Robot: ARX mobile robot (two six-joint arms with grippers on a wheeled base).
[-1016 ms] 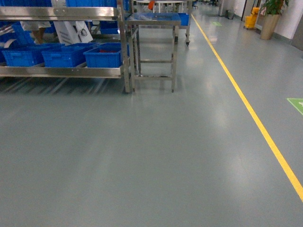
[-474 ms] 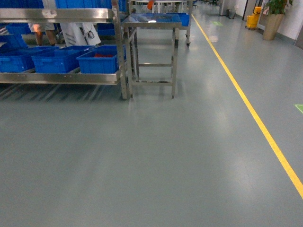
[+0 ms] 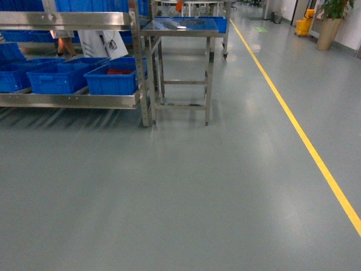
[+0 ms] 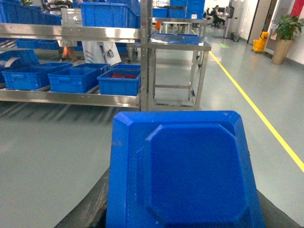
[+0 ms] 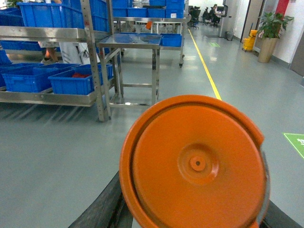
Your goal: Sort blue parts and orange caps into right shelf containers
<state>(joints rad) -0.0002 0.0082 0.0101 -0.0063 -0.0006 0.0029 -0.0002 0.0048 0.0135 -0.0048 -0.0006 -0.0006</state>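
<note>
In the left wrist view a blue part (image 4: 190, 166), a flat block with chamfered corners, fills the lower frame, and my left gripper (image 4: 183, 216) is shut on it, its dark fingers (image 4: 90, 209) showing at the sides. My right gripper (image 5: 192, 213) is shut on a round orange cap (image 5: 194, 164) with a small centre boss. Neither gripper appears in the head view. The right shelf containers, blue crates (image 3: 113, 76), sit in a row on the low steel shelf ahead to the left. The nearest crate (image 4: 119, 80) holds something red.
A steel shelf rack (image 3: 138, 62) stands at the left, with a steel table (image 3: 180, 28) carrying a blue tray beside it. A yellow floor line (image 3: 304, 141) runs along the right. A person's legs (image 3: 65, 45) show behind the rack. A potted plant (image 3: 330, 22) and a yellow bucket (image 3: 304, 25) stand far right.
In the head view the rack, crates and steel table have grown larger and slid lower and left, so they stand nearer. The yellow line has barely moved.
</note>
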